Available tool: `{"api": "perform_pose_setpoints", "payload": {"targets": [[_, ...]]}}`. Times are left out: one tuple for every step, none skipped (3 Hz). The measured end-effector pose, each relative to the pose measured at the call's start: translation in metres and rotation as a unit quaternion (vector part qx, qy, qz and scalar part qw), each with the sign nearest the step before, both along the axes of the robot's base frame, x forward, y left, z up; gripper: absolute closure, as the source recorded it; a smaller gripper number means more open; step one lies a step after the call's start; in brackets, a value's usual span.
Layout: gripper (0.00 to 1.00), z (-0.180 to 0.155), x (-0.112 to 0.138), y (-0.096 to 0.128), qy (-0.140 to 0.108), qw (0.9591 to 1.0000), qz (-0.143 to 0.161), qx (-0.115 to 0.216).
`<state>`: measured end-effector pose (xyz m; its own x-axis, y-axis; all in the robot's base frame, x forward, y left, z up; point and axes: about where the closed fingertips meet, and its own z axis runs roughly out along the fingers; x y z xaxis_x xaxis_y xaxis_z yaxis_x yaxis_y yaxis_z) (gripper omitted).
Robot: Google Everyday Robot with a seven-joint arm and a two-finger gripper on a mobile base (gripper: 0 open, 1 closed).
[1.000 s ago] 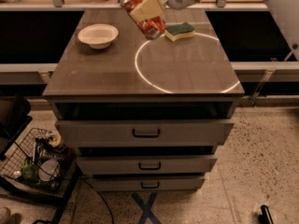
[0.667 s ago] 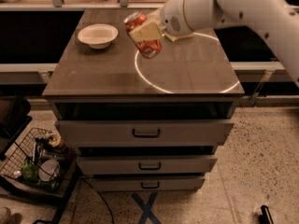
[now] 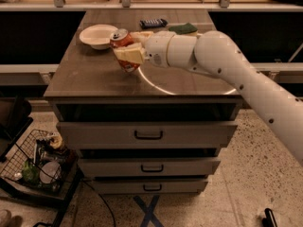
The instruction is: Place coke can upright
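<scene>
The coke can (image 3: pixel 123 41) sits in the pincer (image 3: pixel 133 45), which is clamped on it, one pale finger (image 3: pixel 129 55) across the front of the red wall and the other behind. The can hangs low over the left half of the bench (image 3: pixel 94 77), near the white bowl (image 3: pixel 97 35) and in front of it. It is tilted, with the silver top leaning up and to the left and the base pointing down at the wood (whether the base touches the surface cannot be told from here).

That tilt is the danger. If the pincer lets go while the can leans like this, the can probably lands on the edge of its base and tips over, then rolls, perhaps into the bowl or toward the front edge of the bench. Pushing down while it is off-vertical could also make the thin wall slip between the fingers. The sensible call is to square the can up first and set its base flat before letting go.

Now the pose: the white arm (image 3: pixel 246 79) comes in from the right, sloping down across the bench, its forearm lying almost level over the surface. The wrist points left, so the pincer grips the can from the side. A green sponge (image 3: pixel 183 28) and a dark remote-like object (image 3: pixel 153 22) lie well behind, out of the way.
</scene>
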<state>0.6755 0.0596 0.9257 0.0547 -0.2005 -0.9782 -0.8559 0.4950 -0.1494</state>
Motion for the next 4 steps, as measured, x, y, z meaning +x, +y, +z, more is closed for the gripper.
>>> {"api": "perform_pose_setpoints", "payload": {"targets": [[1.0,0.033,0.025,-0.01,-0.072,0.9935,-0.049,0.074],[1.0,0.057,0.041,-0.025,-0.107,0.9829,-0.094,0.116],[1.0,0.076,0.054,-0.041,-0.1,0.9803,-0.116,0.125],[1.0,0.088,0.054,-0.04,-0.066,0.9904,-0.093,0.078]]}}
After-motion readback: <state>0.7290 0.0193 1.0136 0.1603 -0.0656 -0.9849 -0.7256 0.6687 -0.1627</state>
